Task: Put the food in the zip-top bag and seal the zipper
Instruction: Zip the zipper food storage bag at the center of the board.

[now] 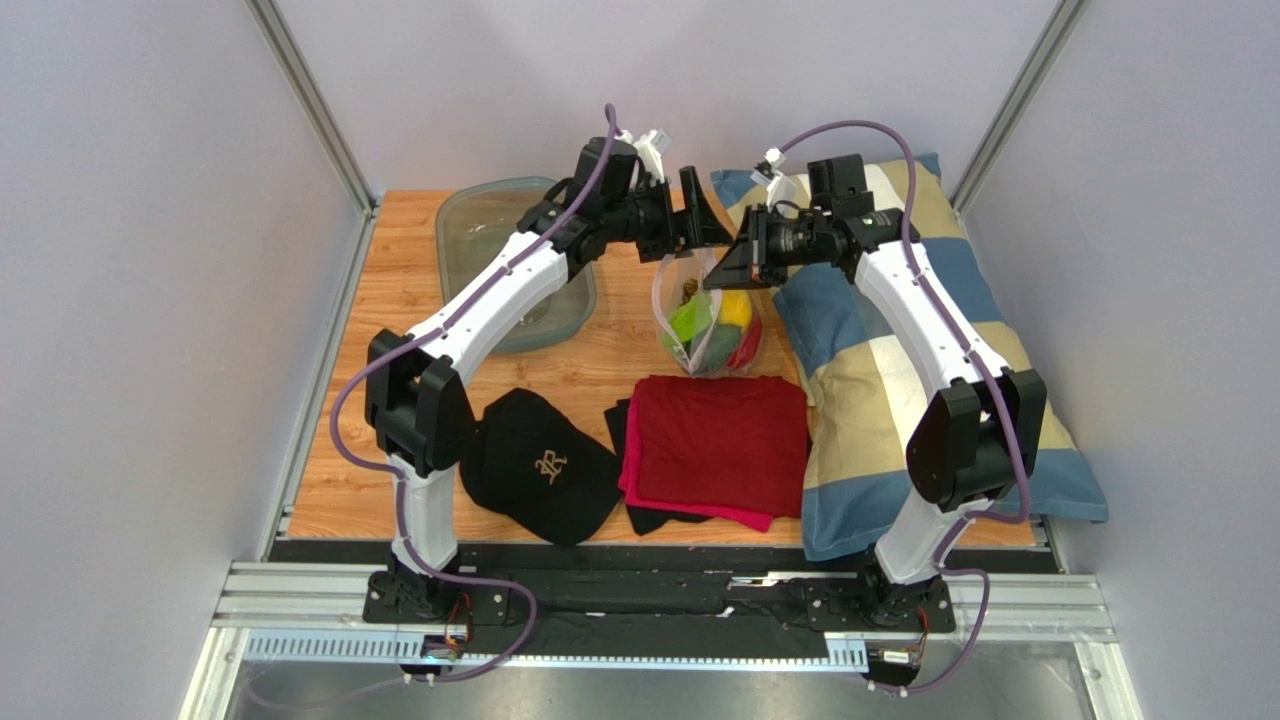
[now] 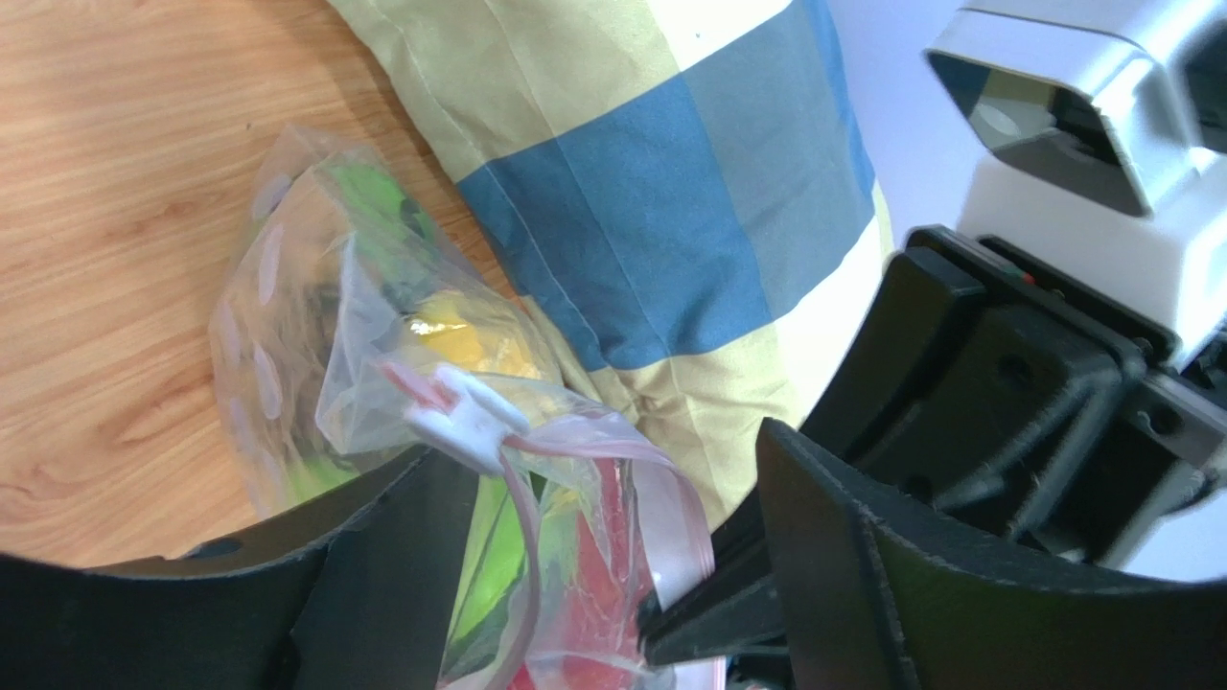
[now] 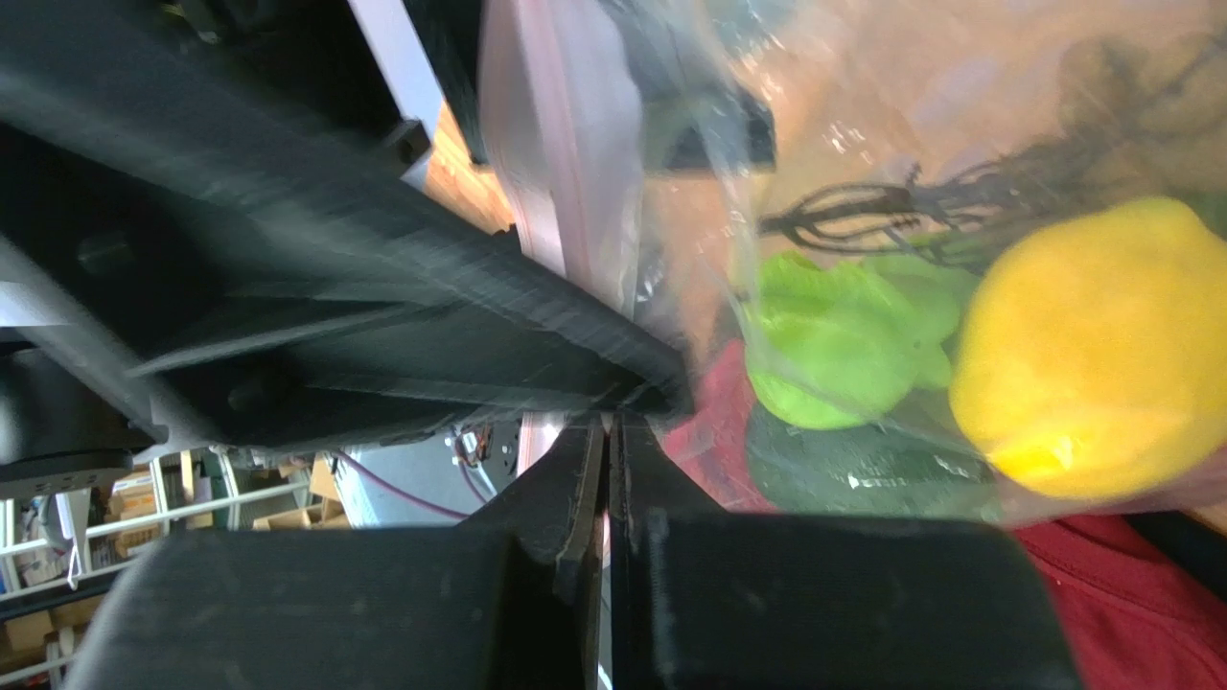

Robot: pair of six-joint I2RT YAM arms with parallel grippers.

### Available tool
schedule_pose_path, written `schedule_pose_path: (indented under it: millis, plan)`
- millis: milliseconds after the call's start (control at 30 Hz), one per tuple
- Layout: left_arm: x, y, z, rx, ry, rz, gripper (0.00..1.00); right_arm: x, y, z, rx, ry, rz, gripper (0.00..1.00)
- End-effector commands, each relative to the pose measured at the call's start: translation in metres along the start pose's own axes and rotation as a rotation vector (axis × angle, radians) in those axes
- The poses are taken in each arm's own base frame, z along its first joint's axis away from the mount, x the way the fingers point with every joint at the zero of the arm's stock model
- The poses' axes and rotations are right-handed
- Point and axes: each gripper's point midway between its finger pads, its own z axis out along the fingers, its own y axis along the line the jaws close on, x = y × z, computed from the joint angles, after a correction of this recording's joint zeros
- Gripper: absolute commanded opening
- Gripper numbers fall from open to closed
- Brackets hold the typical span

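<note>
The zip-top bag [image 1: 679, 308] is by the far edge of the table [image 1: 406, 300], about in the middle. It is just beside the checked pillow [image 1: 902, 345] and just past the red cloth [image 1: 721, 443]. The food [image 1: 718, 327] is inside it. I can see a yellow lemon [image 3: 1095, 345] and a green piece [image 3: 843, 338] through the clear plastic. The full end of the bag is toward the red cloth, and its mouth is held up toward the far edge, where the two arms meet.

The right gripper [image 3: 608, 446] is closed tight. It looks like it pinches the thin plastic at the edge of the bag's mouth, so it holds that end up.

The left gripper [image 2: 598, 489] is wide apart, with one finger on each side of the bag's mouth. The zipper [image 2: 526, 590] runs through the gap between them. The fingers do not press on it yet.

The big thing is how the zipper lies. One end is at the right gripper, and the strip stretches away from it into the left gripper's gap. So the left gripper is the one in place to work on it. I think it needs to squeeze the strip and slide along it, away from the right gripper. I cannot tell how much of the zipper is already pressed shut.
</note>
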Motion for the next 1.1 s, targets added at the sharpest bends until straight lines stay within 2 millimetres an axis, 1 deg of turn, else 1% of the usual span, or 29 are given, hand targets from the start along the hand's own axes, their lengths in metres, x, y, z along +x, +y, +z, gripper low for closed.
schedule_pose_path:
  millis: [0, 33, 100, 167, 200, 233, 267, 300, 333, 367, 400, 433, 467, 500, 533, 567, 600, 633, 667, 700, 733, 767, 800, 867, 900, 933, 967, 1000, 1067]
  plan:
    - [-0.001, -0.007, 0.001, 0.018, 0.013, 0.02, 0.61, -0.021, 0.023, -0.012, -0.014, -0.104, -0.085, 0.02]
    - [0.001, -0.007, 0.001, 0.02, 0.021, 0.03, 0.51, -0.023, 0.026, -0.013, -0.018, -0.113, -0.091, 0.03]
    - [0.006, -0.01, 0.0, 0.053, 0.049, 0.075, 0.42, -0.025, 0.03, -0.015, -0.026, -0.119, -0.099, 0.04]
    - [0.011, -0.017, -0.003, 0.127, 0.086, 0.132, 0.28, -0.024, 0.034, -0.017, -0.052, -0.108, -0.113, 0.05]
    - [0.009, -0.022, -0.006, 0.169, 0.092, 0.161, 0.22, -0.025, 0.037, -0.021, -0.063, -0.108, -0.13, 0.13]
    - [0.009, -0.023, -0.008, 0.201, 0.103, 0.189, 0.1, -0.02, 0.037, -0.025, -0.068, -0.08, -0.119, 0.19]
    - [0.007, -0.023, -0.013, 0.238, 0.113, 0.24, 0.06, -0.018, 0.04, -0.029, -0.103, -0.058, -0.16, 0.24]
    - [0.005, -0.023, -0.016, 0.266, 0.119, 0.272, 0.03, -0.019, 0.04, -0.035, -0.111, -0.051, -0.166, 0.3]
    - [0.003, -0.025, -0.021, 0.296, 0.122, 0.304, 0.0, -0.024, 0.04, -0.049, -0.108, -0.058, -0.157, 0.48]
    - [-0.002, -0.028, -0.029, 0.355, 0.124, 0.378, 0.0, -0.026, 0.042, -0.056, -0.128, -0.063, -0.167, 0.58]
    - [0.0, -0.027, -0.033, 0.365, 0.143, 0.398, 0.0, -0.031, 0.041, -0.063, -0.131, -0.078, -0.173, 0.72]
    - [0.0, -0.029, -0.037, 0.376, 0.153, 0.43, 0.0, -0.039, 0.037, -0.074, -0.126, -0.108, -0.175, 0.75]
    - [-0.006, -0.036, -0.041, 0.422, 0.146, 0.535, 0.0, -0.042, 0.038, -0.079, -0.135, -0.119, -0.183, 0.75]
    - [0.005, -0.033, -0.047, 0.418, 0.203, 0.528, 0.0, -0.046, 0.035, -0.085, -0.127, -0.137, -0.193, 0.76]
    - [0.007, -0.035, -0.05, 0.436, 0.22, 0.552, 0.0, -0.048, 0.035, -0.087, -0.123, -0.144, -0.207, 0.77]
    - [0.005, -0.042, -0.054, 0.491, 0.215, 0.642, 0.0, -0.049, 0.034, -0.09, -0.112, -0.154, -0.223, 0.77]
    - [0.015, -0.039, -0.061, 0.493, 0.265, 0.635, 0.0, -0.05, 0.035, -0.092, -0.102, -0.164, -0.254, 0.77]
    - [0.018, -0.039, -0.065, 0.504, 0.279, 0.663, 0.0, -0.051, 0.035, -0.095, -0.091, -0.177, -0.315, 0.77]
    - [0.012, -0.043, -0.069, 0.53, 0.252, 0.788, 0.0, -0.048, 0.032, -0.094, -0.089, -0.179, -0.343, 0.77]
    - [0.025, -0.038, -0.078, 0.527, 0.307, 0.782, 0.0, -0.048, 0.034, -0.095, -0.093, -0.189, -0.38, 0.76]
    - [0.028, -0.037, -0.083, 0.533, 0.32, 0.821, 0.0, -0.051, 0.041, -0.098, -0.096, -0.22, -0.465, 0.76]
    - [0.028, -0.035, -0.087, 0.547, 0.305, 0.943, 0.0, -0.052, 0.041, -0.099, -0.098, -0.23, -0.491, 0.76]
    - [0.039, -0.031, -0.094, 0.552, 0.351, 0.946, 0.0, -0.05, 0.039, -0.098, -0.103, -0.232, -0.499, 0.75]
    - [0.049, -0.026, -0.1, 0.58, 0.367, 1.087, 0.0, -0.052, 0.045, -0.098, -0.118, -0.256, -0.619, 0.73]
    - [0.06, -0.021, -0.105, 0.586, 0.41, 1.097, 0.0, -0.05, 0.05, -0.093, -0.131, -0.248, -0.659, 0.71]
    - [0.069, -0.023, -0.105, 0.603, 0.432, 1.128, 0.0, -0.049, 0.052, -0.09, -0.136, -0.242, -0.686, 0.7]
    - [0.075, -0.017, -0.105, 0.611, 0.454, 1.191, 0.0, -0.049, 0.053, -0.087, -0.141, -0.238, -0.742, 0.69]
    - [0.085, -0.015, -0.108, 0.627, 0.49, 1.194, 0.0, -0.045, 0.061, -0.081, -0.161, -0.224, -0.78, 0.67]
    - [0.1, -0.016, -0.11, 0.689, 0.52, 1.253, 0.0, -0.037, 0.065, -0.074, -0.178, -0.194, -0.862, 0.66]
